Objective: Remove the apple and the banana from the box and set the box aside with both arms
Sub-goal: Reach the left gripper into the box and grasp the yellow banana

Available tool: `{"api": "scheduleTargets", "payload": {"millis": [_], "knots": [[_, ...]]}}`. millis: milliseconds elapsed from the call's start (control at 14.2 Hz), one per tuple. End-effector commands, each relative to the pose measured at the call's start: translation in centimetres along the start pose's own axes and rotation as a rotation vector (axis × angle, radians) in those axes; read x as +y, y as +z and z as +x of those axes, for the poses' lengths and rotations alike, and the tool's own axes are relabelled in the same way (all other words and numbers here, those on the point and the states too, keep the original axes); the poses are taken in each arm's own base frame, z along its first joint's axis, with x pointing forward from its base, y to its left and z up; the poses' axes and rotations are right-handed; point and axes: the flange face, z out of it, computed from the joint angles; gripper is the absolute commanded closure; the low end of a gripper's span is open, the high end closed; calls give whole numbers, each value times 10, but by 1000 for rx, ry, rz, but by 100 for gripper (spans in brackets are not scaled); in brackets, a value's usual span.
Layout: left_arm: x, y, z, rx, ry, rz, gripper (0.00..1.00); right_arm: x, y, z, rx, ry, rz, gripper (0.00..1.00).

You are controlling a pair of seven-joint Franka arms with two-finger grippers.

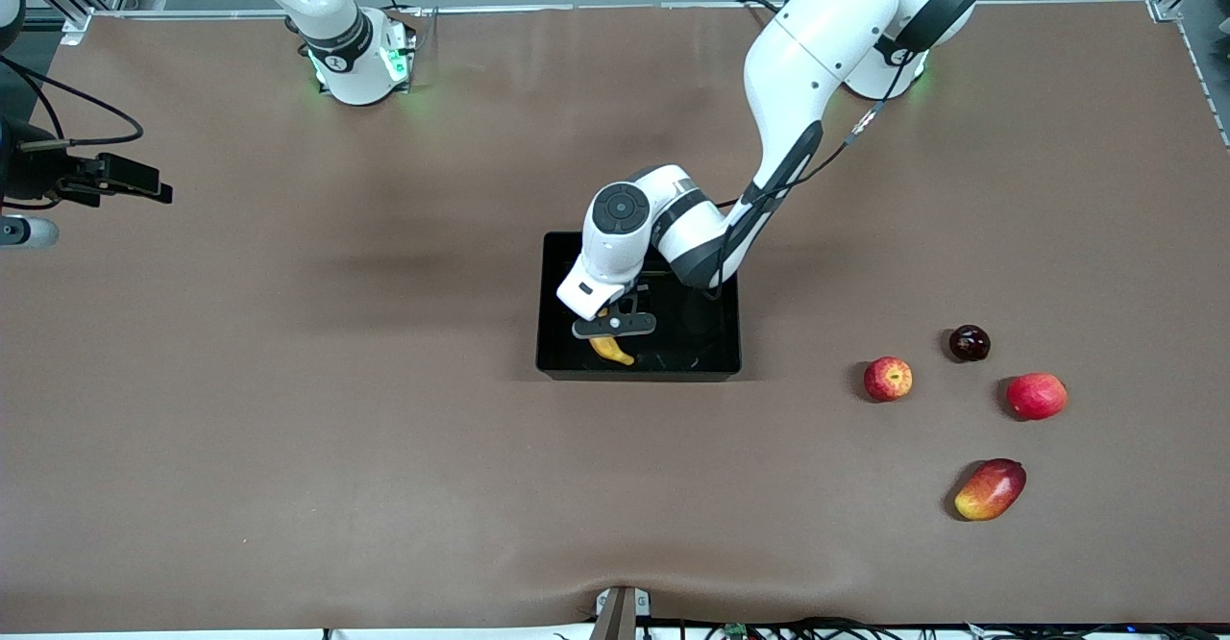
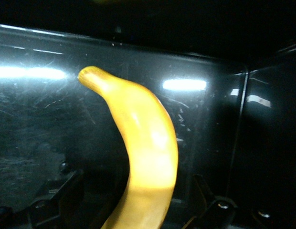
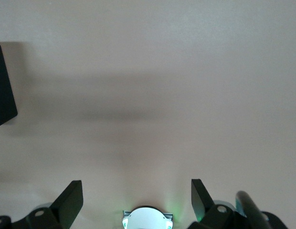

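The black box (image 1: 562,256) stands in the middle of the table. The yellow banana (image 1: 612,350) lies in it, at the end nearer the front camera. My left gripper (image 1: 615,325) is down in the box over the banana. In the left wrist view the banana (image 2: 143,152) runs between the open fingers (image 2: 62,195) without touching them, with the box's glossy wall (image 2: 43,119) ahead. The small red apple with yellow streaks (image 1: 887,378) sits on the table toward the left arm's end. My right gripper (image 3: 137,183) is open and empty, high over the table by its own base (image 3: 147,218).
Near the streaked apple lie a dark round fruit (image 1: 969,343), a plain red apple (image 1: 1036,396) and, nearer the front camera, a red-yellow mango (image 1: 990,489). My black right gripper, with its cable (image 1: 106,179), is held high over the table at the right arm's end.
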Motion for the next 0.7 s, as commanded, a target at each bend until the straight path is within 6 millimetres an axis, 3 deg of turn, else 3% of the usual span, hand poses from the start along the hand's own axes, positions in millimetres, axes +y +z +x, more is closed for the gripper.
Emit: {"api": "scheduleTargets", "payload": {"millis": [0,141,211,352,633], "knots": [[7,13,-6,29,-3,0,33,-26,-12,3,16,-16,2,0],[6,14,-5,32,3,2,95,-43,-13,4,21,23,2,0],[6,12,-4,44,42,11,100,-49,-13,4,22,33,40,0],[5,-4,5,69,67,12,100,-57,-13,4,17,85,103,0],[-2,-55,30,101,60,32,100,-70,-10,5,8,79,117,0]]}}
